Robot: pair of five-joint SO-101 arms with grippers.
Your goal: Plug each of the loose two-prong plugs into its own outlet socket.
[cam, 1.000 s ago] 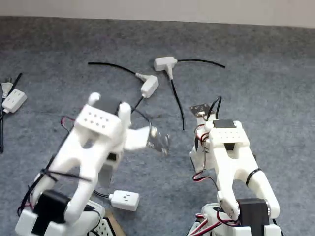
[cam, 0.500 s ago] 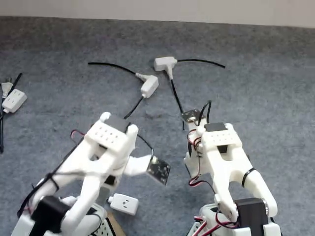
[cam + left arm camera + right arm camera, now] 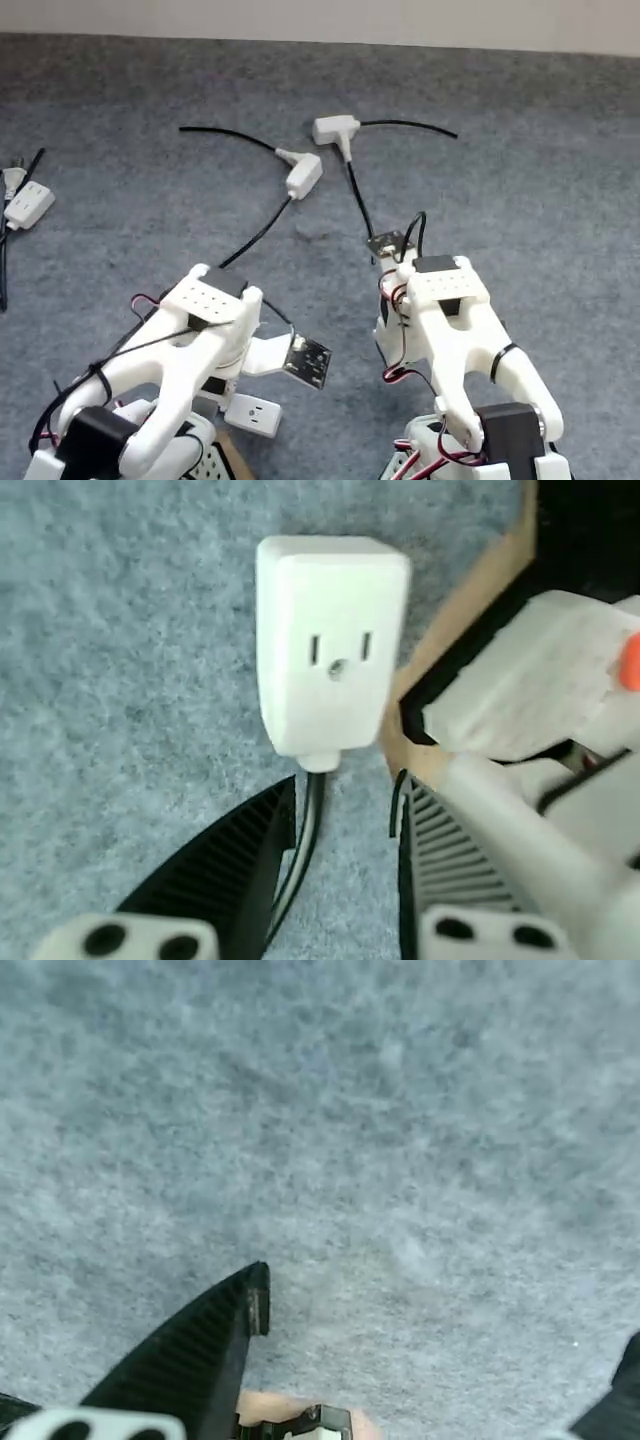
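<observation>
White rectangular outlet socket [image 3: 330, 645] lying at surface's near edge, just ahead of left hand [image 3: 345, 785], long axis pointing into it; hand partly open astride black cord [image 3: 308, 830]. Right hand [image 3: 445, 1320] hanging open, farther off.

Landmark: near socket [image 3: 250, 413], at the worktop's [image 3: 560, 180] front edge.
- Left tool [image 3: 345, 800] at its cord end, the cord between the fingers.
- Elbow plug [image 3: 304, 175] well behind it.
- T-plug [image 3: 335, 128] farther behind, slightly right.
- Second socket [image 3: 28, 203] far behind-left.
- Right arm [image 3: 450, 310] to its right.
</observation>
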